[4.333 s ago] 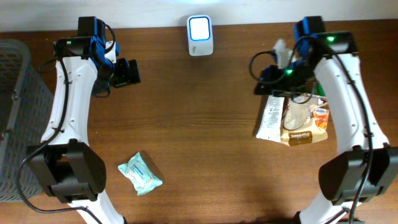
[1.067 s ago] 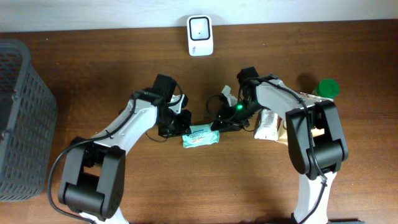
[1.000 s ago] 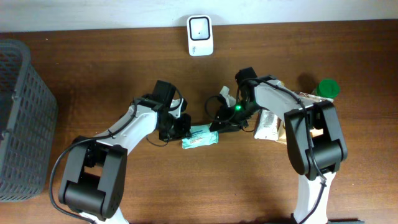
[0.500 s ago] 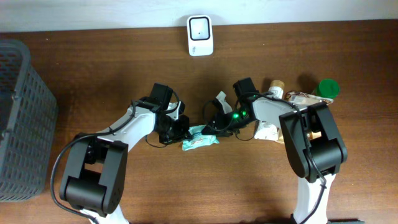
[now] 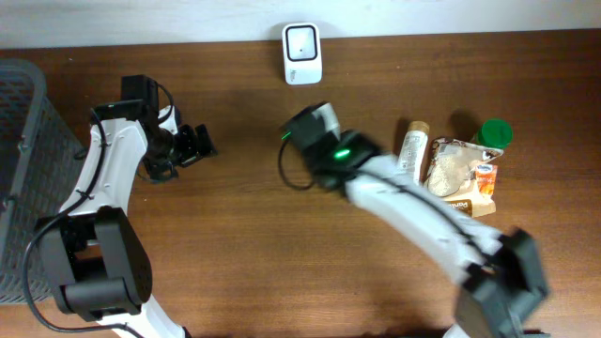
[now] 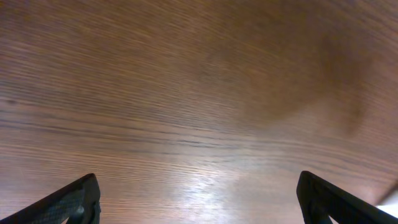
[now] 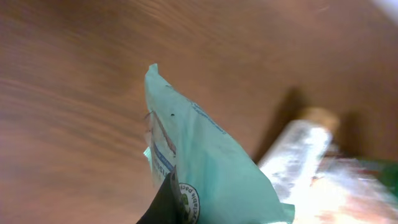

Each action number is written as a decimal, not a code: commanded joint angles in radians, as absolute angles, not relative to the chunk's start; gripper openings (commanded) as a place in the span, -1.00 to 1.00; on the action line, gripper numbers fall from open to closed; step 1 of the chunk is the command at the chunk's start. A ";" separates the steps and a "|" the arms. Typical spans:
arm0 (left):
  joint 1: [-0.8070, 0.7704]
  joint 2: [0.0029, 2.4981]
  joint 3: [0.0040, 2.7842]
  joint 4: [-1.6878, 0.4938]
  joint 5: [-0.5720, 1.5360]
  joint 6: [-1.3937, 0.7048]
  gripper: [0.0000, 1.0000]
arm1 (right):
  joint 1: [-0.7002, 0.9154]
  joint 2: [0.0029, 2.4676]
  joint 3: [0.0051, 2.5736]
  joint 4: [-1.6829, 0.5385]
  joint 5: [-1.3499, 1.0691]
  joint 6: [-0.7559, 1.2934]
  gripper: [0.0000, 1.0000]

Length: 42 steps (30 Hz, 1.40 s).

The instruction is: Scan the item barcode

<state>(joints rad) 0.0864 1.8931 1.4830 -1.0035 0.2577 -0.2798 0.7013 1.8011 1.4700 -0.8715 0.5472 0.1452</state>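
The item is a teal packet (image 7: 214, 168) with a white label. In the right wrist view it is pinched in my right gripper (image 7: 181, 198), which is shut on it, with one black finger (image 7: 169, 202) across its lower edge. From overhead the right arm is blurred, with my right gripper (image 5: 306, 129) in the middle of the table, below the white scanner (image 5: 301, 41) at the back edge. The packet itself is hidden there. My left gripper (image 5: 194, 145) is open at the left, and my left gripper (image 6: 202, 205) has only bare wood between its fingers.
A grey basket (image 5: 21, 178) stands at the left edge. At the right lie a white tube (image 5: 410, 150), a clear bag (image 5: 449, 169), an orange pack (image 5: 484, 178) and a green-capped container (image 5: 495, 133). The tube (image 7: 298, 143) shows blurred behind the packet.
My left gripper has opened, let go of the packet and drawn back to the left. My right gripper has shut on the packet and carried it up toward the scanner.
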 commanded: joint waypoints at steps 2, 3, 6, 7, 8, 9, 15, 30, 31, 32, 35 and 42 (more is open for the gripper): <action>0.089 1.881 1.487 -1.005 0.175 -0.271 0.98 | 0.795 2.062 1.478 -0.857 1.152 0.111 -0.92; 0.089 1.881 1.487 -1.005 0.175 -0.271 0.98 | 0.807 2.095 1.478 -0.852 1.135 0.111 -0.92; 0.089 1.881 1.487 -1.005 0.175 -0.271 0.98 | 0.873 2.117 1.478 -0.845 1.043 0.112 -0.89; 0.089 1.881 1.487 -1.005 0.175 -0.271 0.99 | 0.920 2.115 1.478 -0.846 0.960 0.112 -0.23; 0.089 1.881 1.487 -1.005 0.175 -0.271 0.98 | 0.945 2.109 1.478 -0.845 0.833 0.113 0.11; 0.089 1.881 1.487 -1.005 0.175 -0.271 0.98 | 0.951 2.103 1.478 -0.841 0.638 0.133 0.35; 0.089 1.881 1.487 -1.005 0.175 -0.271 0.99 | 0.805 1.824 1.539 -0.841 0.081 0.244 0.60; 0.004 1.884 1.472 -0.884 0.246 -0.324 -0.92 | 0.529 2.054 1.537 -0.879 -0.301 0.101 -0.92; 0.004 1.884 1.472 -0.887 0.239 -0.324 -0.90 | 0.533 2.088 1.537 -0.863 -0.300 0.126 -0.92; 0.003 1.885 1.472 -0.890 0.239 -0.324 -0.90 | 0.540 2.130 1.537 -0.855 -0.313 0.140 -0.91; 0.003 1.885 1.472 -0.892 0.239 -0.324 -0.88 | 0.557 2.206 1.537 -0.855 -0.330 0.140 -0.81; 0.003 1.885 1.472 -0.918 0.239 -0.324 -0.84 | 0.374 2.149 1.885 -1.077 -0.481 0.054 -0.45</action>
<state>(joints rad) 0.0002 1.8931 1.4811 -0.9146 0.2489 -0.3145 0.4522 2.1742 1.7573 -1.0172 -0.4740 0.1215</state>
